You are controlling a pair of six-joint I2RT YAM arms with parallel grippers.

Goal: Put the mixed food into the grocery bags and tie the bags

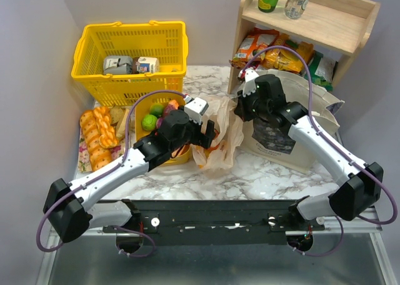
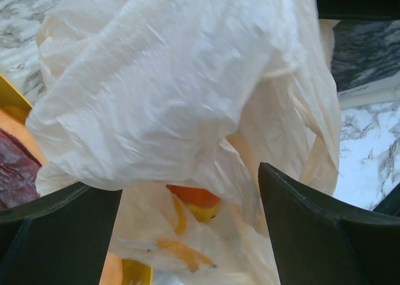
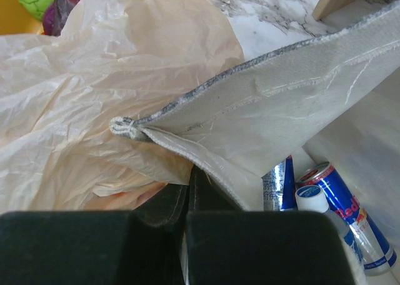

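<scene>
You get bright, even overhead light in all 3 views; shadows soft on the worktop. Top view sharp. Left wrist: peach plastic bag washed near-white, slightly soft. Right wrist: canvas tote weave crisp, right pincer dark & blurry at btm.

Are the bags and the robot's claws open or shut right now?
plastic bag: crumpled, untied, an orange inside.
canvas tote: mouth open, two cans inside.
left gripper: open, fingers either side of the plastic bag.
right gripper: shut on the plastic bag's edge.
</scene>
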